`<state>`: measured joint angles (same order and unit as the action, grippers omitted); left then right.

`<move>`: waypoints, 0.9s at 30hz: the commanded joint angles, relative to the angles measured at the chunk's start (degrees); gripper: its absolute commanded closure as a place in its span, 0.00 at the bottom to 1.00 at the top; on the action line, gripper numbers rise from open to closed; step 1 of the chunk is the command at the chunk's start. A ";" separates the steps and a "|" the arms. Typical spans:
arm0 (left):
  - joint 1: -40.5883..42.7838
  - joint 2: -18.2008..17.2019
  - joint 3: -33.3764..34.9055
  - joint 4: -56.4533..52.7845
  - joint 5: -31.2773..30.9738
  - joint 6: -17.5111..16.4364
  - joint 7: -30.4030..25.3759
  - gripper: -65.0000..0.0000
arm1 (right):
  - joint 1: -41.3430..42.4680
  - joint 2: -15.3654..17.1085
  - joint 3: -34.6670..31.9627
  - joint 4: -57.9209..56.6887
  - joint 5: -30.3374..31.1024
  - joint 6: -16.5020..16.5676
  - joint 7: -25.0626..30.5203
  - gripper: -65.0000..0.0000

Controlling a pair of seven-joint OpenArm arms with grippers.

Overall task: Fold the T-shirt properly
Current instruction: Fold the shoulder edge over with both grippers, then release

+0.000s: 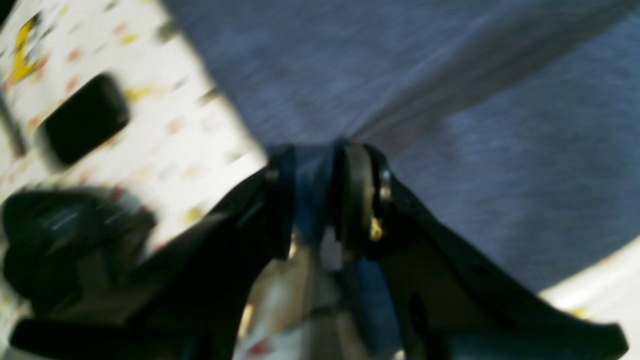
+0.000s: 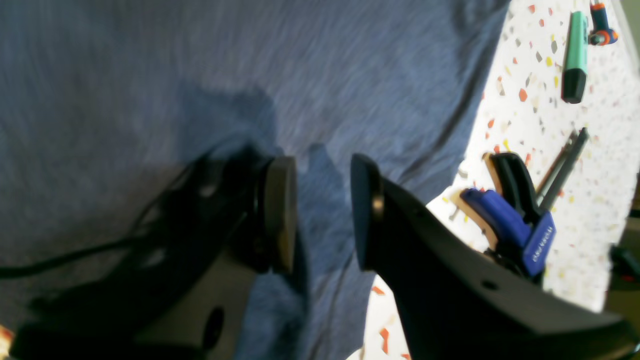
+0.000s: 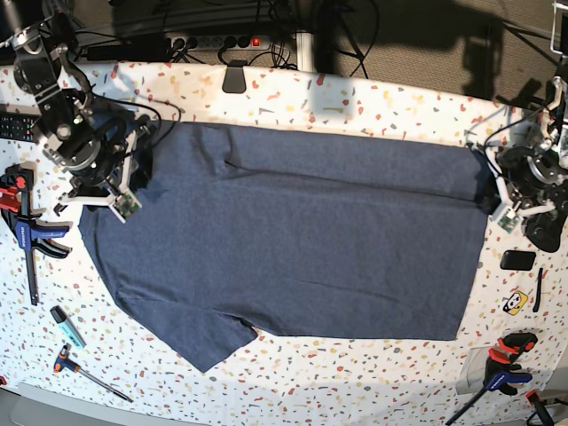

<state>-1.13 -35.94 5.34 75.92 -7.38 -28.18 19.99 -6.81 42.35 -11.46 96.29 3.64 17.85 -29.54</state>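
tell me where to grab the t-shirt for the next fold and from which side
Probably the part of the T-shirt nearest the arms, at its left and right ends. Come from the arms' side of the table: the shirt lies flat with that part free, so it could be lifted and folded away toward the far edge.

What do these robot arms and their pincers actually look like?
Both arms are black and silver metal, built of rounded joints with black cables looped along them. The left gripper and right gripper are matte black, each with two straight, tapering fingers ending in narrow, squared tips. Small screws dot the fingers. A little green circuit board sits near each wrist.
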 commanded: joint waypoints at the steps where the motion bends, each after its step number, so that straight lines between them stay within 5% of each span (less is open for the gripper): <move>1: -0.76 -1.60 -1.60 1.40 -1.16 1.25 -0.44 0.76 | 0.59 0.98 1.92 1.77 1.09 -0.87 0.48 0.71; 9: 1.70 -1.70 -9.18 2.71 -13.55 0.94 0.07 0.76 | -7.13 -2.56 10.99 9.44 6.03 -0.76 0.59 0.71; 14: 4.39 -0.35 -9.16 2.99 -21.92 -2.56 0.26 0.78 | -11.91 -4.85 11.26 12.13 7.74 -0.81 0.55 0.72; 19: 4.92 2.64 -9.16 2.99 -22.71 -2.49 -0.28 1.00 | -12.39 -8.72 11.26 12.11 7.76 -0.83 0.57 1.00; 27: 4.92 7.91 -9.16 2.97 -22.69 -2.47 -0.31 1.00 | -12.39 -12.07 11.26 11.76 4.76 -0.83 -1.44 1.00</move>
<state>4.58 -26.98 -3.33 77.97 -29.26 -30.44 21.17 -19.55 29.54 -0.73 107.33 8.45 17.41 -31.99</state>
